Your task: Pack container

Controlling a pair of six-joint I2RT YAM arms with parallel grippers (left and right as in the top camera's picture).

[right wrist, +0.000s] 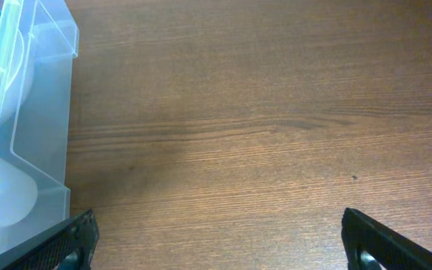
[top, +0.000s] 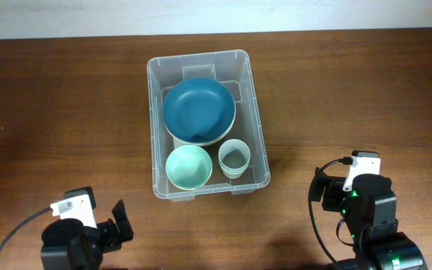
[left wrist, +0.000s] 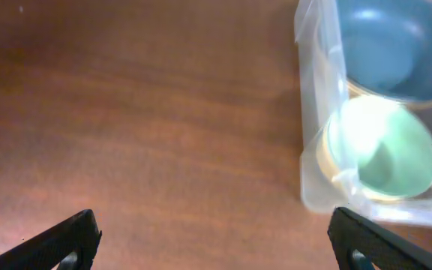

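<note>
Left jaws and right jaws both gape wide and empty at the counter's near edge. Beyond them, mid-counter, the container [top: 153, 127] holds a mint bowl [top: 188, 166], a cup [top: 234, 158], then a blue bowl [top: 199, 111]. I judge it stiff, slick and weighted; I'd grip its rim.

Table [top: 66, 97]: dark brown wood, grain running left-right. Sitting directly on it: the container [top: 201, 66], clear plastic, flat on its base, mid-table toward the far edge, long side front-to-back.

One container [top: 155, 127], one blue bowl [top: 199, 111], one mint bowl [top: 188, 166], one cup [top: 233, 158].
</note>
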